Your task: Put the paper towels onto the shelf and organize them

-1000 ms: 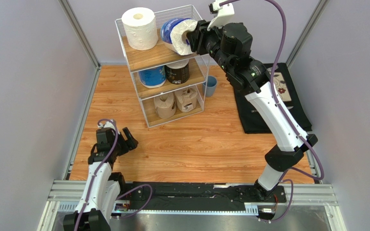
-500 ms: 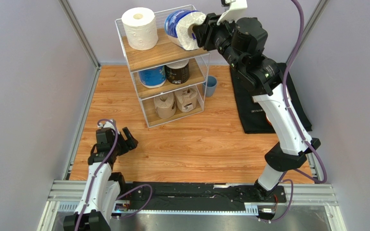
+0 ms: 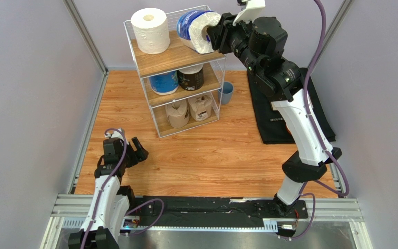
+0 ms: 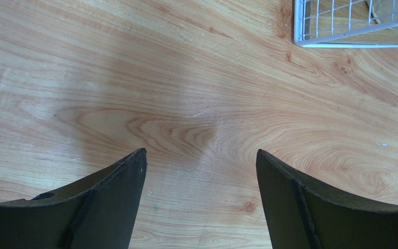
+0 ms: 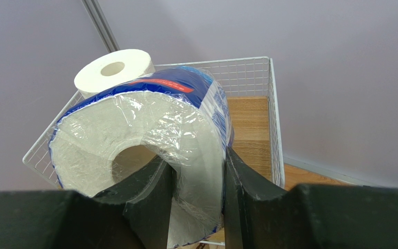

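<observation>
The white wire shelf (image 3: 136, 39) stands at the back of the table. My right gripper (image 3: 212, 35) is shut on a blue-wrapped paper towel roll (image 3: 196, 31) and holds it tilted over the right side of the top tier, one finger in its core; the roll (image 5: 149, 135) fills the right wrist view. A plain white roll (image 3: 150, 30) stands upright on the top tier's left. A blue roll (image 3: 163, 82) and a dark roll (image 3: 191, 78) sit on the middle tier. Two brown crumpled rolls (image 3: 177, 113) (image 3: 201, 107) sit on the bottom tier. My left gripper (image 3: 133, 150) is open and empty over the table.
A blue cup (image 3: 226, 92) stands on the table right of the shelf. A black cloth (image 3: 274, 119) lies at the right. The shelf's bottom corner (image 4: 341, 31) shows in the left wrist view. Purple walls close in the left, back and right sides.
My right gripper lifted the blue-wrapped roll up and back over the top tier's rim a second ago, then held almost still. The left arm has not moved.
</observation>
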Robot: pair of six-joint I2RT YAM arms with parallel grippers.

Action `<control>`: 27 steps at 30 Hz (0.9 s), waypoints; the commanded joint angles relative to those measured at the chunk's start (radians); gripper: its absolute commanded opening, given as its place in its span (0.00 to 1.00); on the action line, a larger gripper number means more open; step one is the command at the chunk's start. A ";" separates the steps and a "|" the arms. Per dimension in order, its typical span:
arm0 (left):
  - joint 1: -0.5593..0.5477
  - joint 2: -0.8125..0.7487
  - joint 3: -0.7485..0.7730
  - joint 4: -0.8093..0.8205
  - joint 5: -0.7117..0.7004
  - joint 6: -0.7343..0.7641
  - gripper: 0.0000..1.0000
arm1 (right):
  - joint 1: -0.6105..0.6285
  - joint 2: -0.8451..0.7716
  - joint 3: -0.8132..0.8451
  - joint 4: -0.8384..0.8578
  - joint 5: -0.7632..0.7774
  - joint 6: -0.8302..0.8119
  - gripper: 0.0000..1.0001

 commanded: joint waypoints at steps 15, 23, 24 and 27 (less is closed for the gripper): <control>0.006 -0.009 -0.004 0.019 0.003 -0.008 0.86 | -0.028 0.006 -0.042 0.050 -0.019 0.023 0.27; 0.006 -0.009 -0.006 0.019 0.003 -0.008 0.86 | -0.036 0.011 -0.048 0.050 -0.035 0.029 0.29; 0.006 -0.009 -0.004 0.019 0.003 -0.008 0.86 | -0.037 0.009 -0.050 0.051 -0.039 0.030 0.30; 0.004 -0.006 -0.007 0.020 0.004 -0.010 0.86 | -0.039 0.011 -0.056 0.051 -0.044 0.032 0.32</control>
